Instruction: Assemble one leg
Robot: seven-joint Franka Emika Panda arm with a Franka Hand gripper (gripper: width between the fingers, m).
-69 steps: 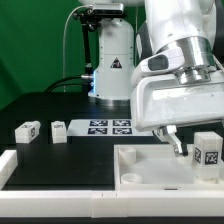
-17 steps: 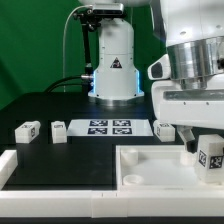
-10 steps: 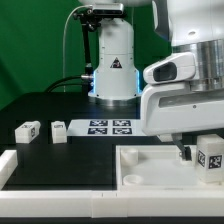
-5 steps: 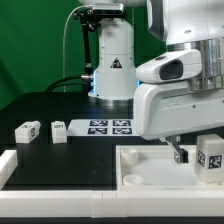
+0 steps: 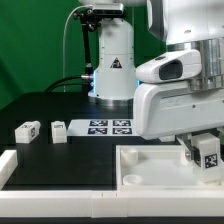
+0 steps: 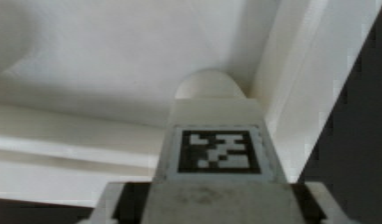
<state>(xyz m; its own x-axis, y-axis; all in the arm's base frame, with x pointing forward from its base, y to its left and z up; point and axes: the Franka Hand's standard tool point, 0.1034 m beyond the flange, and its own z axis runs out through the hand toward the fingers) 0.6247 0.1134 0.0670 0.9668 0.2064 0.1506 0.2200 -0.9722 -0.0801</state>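
My gripper (image 5: 203, 157) is shut on a leg (image 5: 207, 151), a chunky white block with a black-and-white tag, at the exterior view's right. It holds the leg over the near right corner of the large flat white tray-like piece (image 5: 150, 166). In the wrist view the leg (image 6: 218, 130) fills the space between my fingers (image 6: 127, 202), tag facing the camera, its rounded end pointing at the tray's inner wall (image 6: 99, 95). Two more legs (image 5: 27, 129) (image 5: 58, 130) lie on the black table at the left.
The marker board (image 5: 108, 126) lies flat behind the tray piece. A white rail (image 5: 6, 166) runs along the front left. The robot's base (image 5: 113, 60) stands at the back, before a green backdrop.
The leg has shifted a little up and to the exterior view's left, now sitting between my fingers. The arm has barely moved over the last second.
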